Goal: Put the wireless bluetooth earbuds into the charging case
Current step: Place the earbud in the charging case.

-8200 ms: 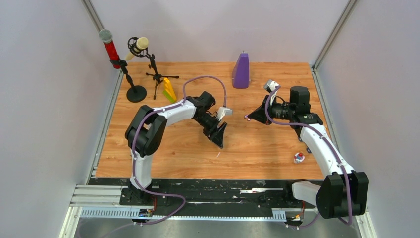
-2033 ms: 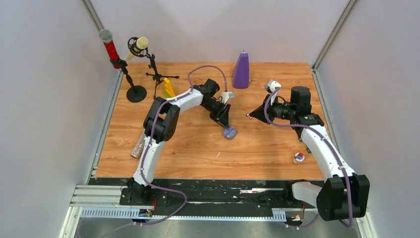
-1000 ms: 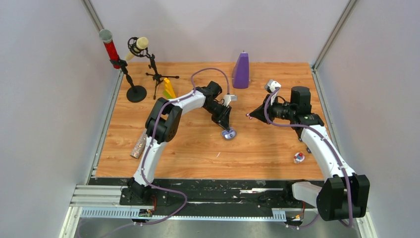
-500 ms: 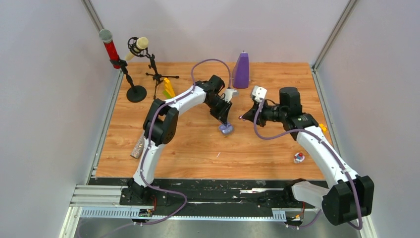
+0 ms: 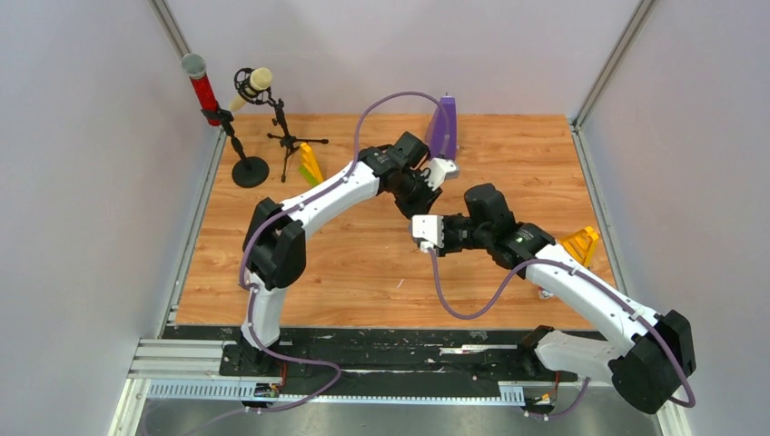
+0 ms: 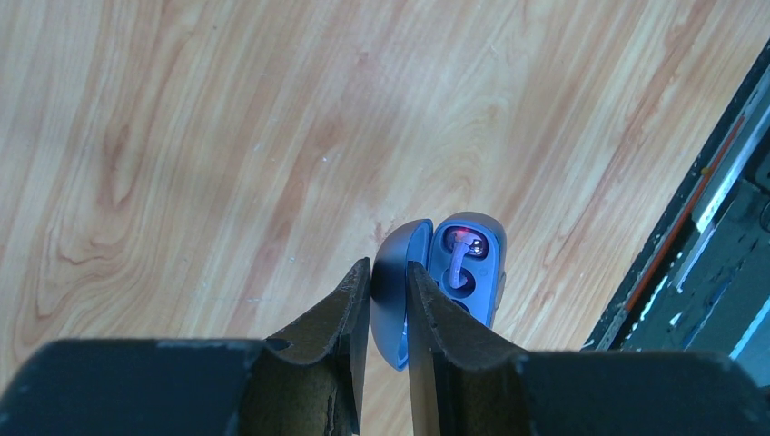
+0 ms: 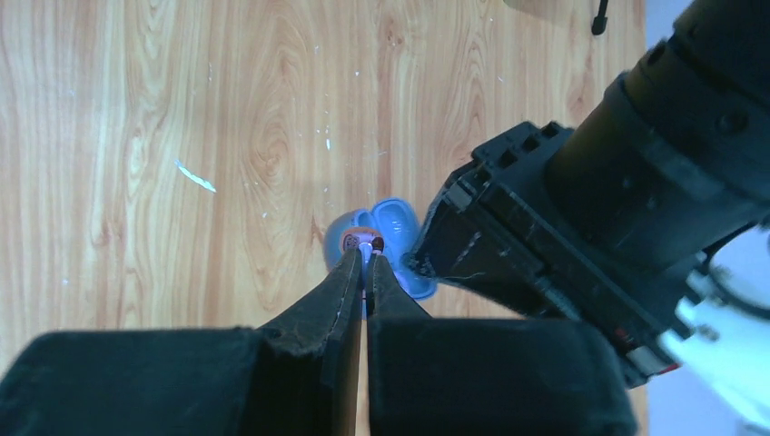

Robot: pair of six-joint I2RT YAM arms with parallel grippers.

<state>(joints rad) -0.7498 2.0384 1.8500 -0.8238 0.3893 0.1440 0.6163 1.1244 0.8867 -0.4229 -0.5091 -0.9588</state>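
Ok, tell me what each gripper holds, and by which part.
Left gripper clamps the open charging case by its lid. Right gripper pinches what looks like a pale earbud; by which part is unclear.

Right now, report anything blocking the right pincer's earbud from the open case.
Nothing visible does. The right pincer holds the tiny pale glossy earbud in line with the open blue oval charging case, whose lid the left pincer pinches aside.
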